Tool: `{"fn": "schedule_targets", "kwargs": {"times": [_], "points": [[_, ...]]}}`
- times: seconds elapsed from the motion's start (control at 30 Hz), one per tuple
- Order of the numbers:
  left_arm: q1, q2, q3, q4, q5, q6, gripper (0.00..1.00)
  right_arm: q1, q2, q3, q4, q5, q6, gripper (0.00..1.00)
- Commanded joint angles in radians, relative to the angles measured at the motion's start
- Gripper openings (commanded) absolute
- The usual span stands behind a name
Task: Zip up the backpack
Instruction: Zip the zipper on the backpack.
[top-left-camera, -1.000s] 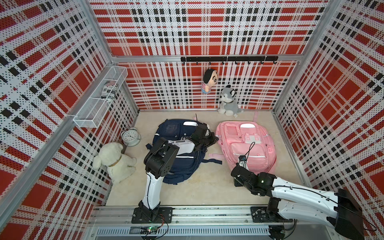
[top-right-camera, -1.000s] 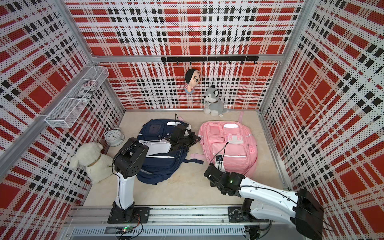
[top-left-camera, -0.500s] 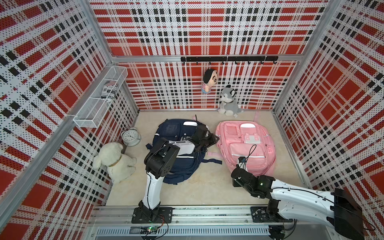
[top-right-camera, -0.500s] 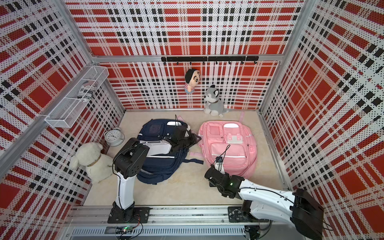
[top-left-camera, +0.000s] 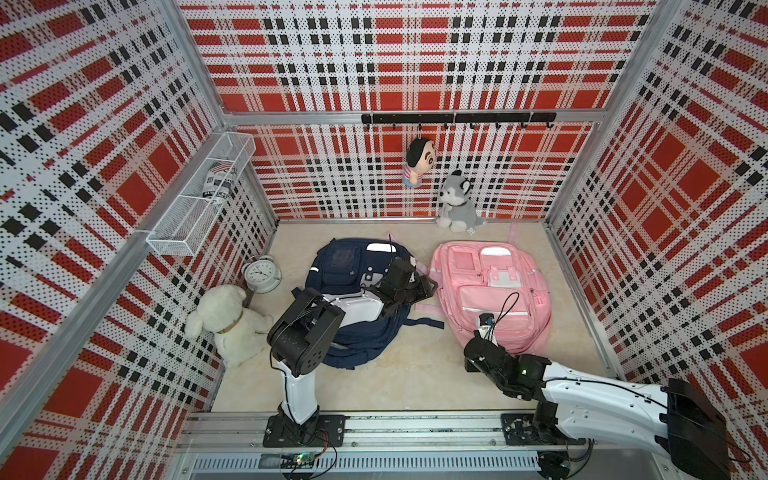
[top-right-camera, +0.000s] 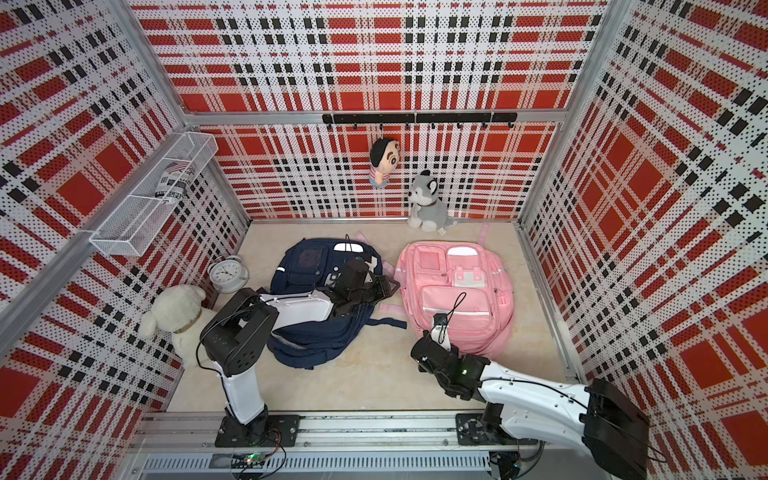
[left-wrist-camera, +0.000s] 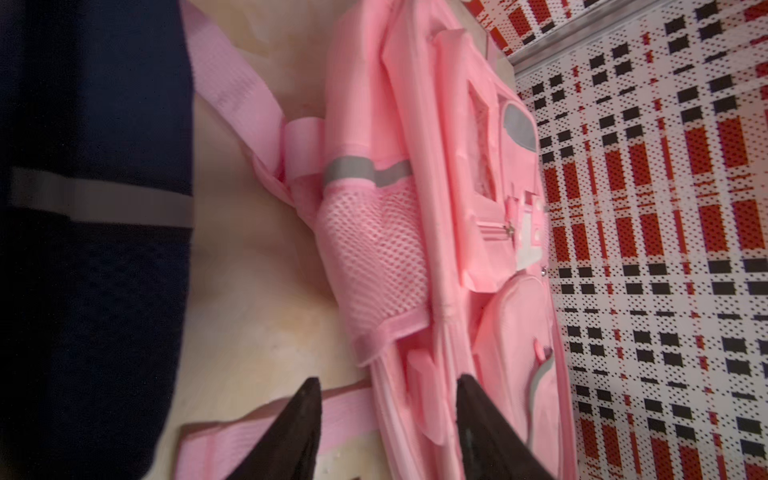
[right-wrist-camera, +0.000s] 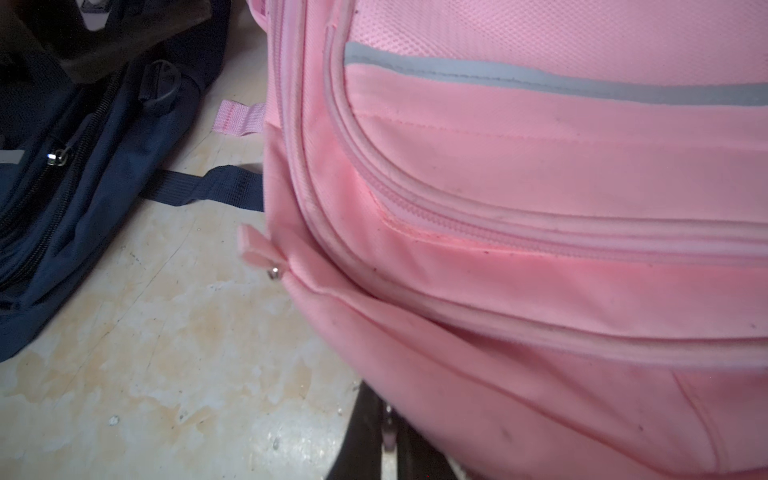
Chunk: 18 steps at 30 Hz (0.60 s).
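Note:
The pink backpack (top-left-camera: 490, 291) (top-right-camera: 457, 291) lies flat on the floor right of centre, with a navy backpack (top-left-camera: 345, 266) beside it. My left gripper (top-left-camera: 430, 286) (left-wrist-camera: 386, 382) is open at the pink pack's left side. Its fingers straddle the side seam and a pink tab (left-wrist-camera: 424, 399), holding nothing. My right gripper (top-left-camera: 471, 355) (right-wrist-camera: 388, 411) sits at the pack's near left corner. It is shut on a thin zipper pull, mostly hidden under the bulging fabric. Another pink zipper pull (right-wrist-camera: 253, 249) hangs free at that corner.
A white plush dog (top-left-camera: 232, 320) and an alarm clock (top-left-camera: 262, 272) sit by the left wall. A husky plush (top-left-camera: 455, 203) and a hanging doll (top-left-camera: 417, 160) are at the back wall. A wire basket (top-left-camera: 199, 199) hangs on the left wall. Plaid walls enclose three sides.
My left gripper has gone from shut to open beside the pink backpack. My right gripper has stayed at the pack's lower edge, still shut.

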<state>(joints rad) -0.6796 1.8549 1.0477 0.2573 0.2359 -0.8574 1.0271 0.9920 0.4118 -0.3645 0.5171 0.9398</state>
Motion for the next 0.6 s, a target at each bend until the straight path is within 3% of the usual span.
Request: {"fn": "schedule_targets", "kwargs": {"times": [0.0,0.33,0.57], "points": [[-0.029,-0.049,-0.027,-0.016,-0.018,0.024,0.54,0.007,0.012,0.002,0.06,0.054,0.002,0.0],[-0.103,-0.197,-0.232,0.068,-0.12,-0.096,0.54,0.005,0.01,-0.002,0.072,0.065,0.001,0.0],[-0.182,-0.14,-0.258,0.171,-0.073,-0.189,0.54,0.004,0.024,0.009,0.072,0.064,-0.004,0.0]]}}
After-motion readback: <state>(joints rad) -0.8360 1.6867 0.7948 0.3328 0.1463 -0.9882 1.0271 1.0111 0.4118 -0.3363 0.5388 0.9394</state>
